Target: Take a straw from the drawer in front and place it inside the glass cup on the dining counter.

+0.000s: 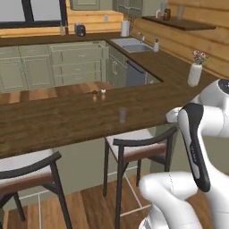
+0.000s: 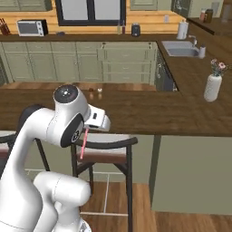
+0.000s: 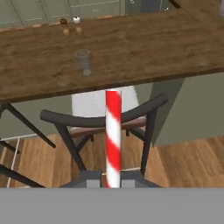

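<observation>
The gripper (image 3: pixel 113 178) is clenched on the straw (image 3: pixel 113 131), which is held short of the dining counter (image 3: pixel 131 48), over a stool (image 3: pixel 103 119). The glass cup (image 3: pixel 83 62) is seen upright on the counter beyond the straw's tip, with two shakers (image 3: pixel 71 26) set farther back.

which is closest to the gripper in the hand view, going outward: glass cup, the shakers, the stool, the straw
1. straw, held in the gripper, running up the middle.
2. stool, just beyond, below the dining counter edge.
3. glass cup, on the counter, left of centre.
4. shakers, at the counter's far edge.
</observation>
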